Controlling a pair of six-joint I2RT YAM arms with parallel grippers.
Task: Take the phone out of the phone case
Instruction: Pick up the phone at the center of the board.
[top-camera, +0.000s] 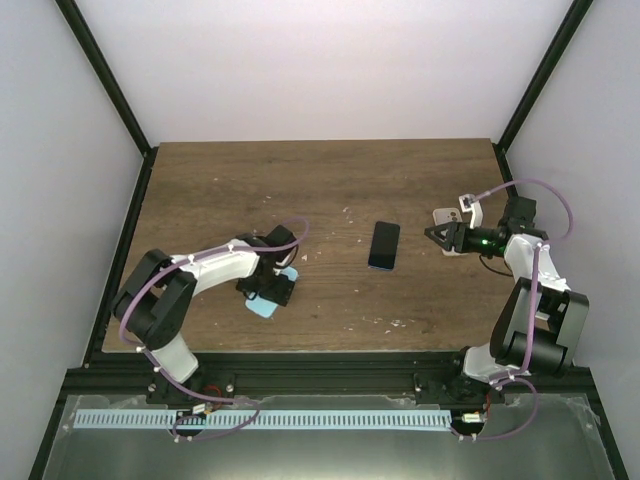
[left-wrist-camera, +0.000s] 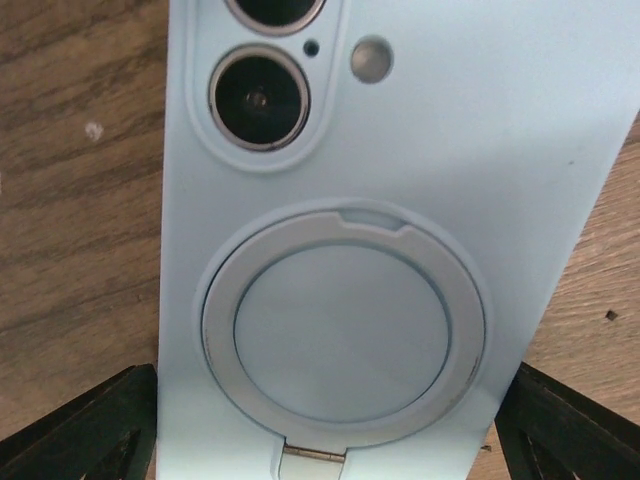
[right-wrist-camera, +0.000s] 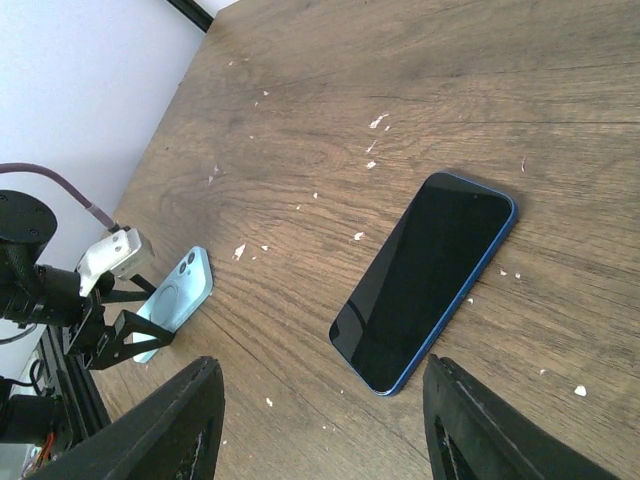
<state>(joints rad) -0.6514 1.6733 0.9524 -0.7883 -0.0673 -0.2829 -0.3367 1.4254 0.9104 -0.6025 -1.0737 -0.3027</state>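
A phone (top-camera: 384, 245) lies screen up, bare, on the wooden table (top-camera: 330, 180) near the middle; in the right wrist view (right-wrist-camera: 425, 280) it shows a black screen and a blue rim. The light blue phone case (top-camera: 265, 305) lies flat at the left, back up, with another phone in it, its camera lenses showing, and a ring stand (left-wrist-camera: 345, 320). It also shows in the right wrist view (right-wrist-camera: 180, 300). My left gripper (top-camera: 272, 290) is wide open over the case's near end, one finger along each long side (left-wrist-camera: 80, 430). My right gripper (top-camera: 432, 233) is open and empty, to the right of the bare phone and above the table.
Small white crumbs (right-wrist-camera: 378, 121) are scattered over the table top. Black frame posts (top-camera: 125, 230) run along the left and right sides, with white walls behind.
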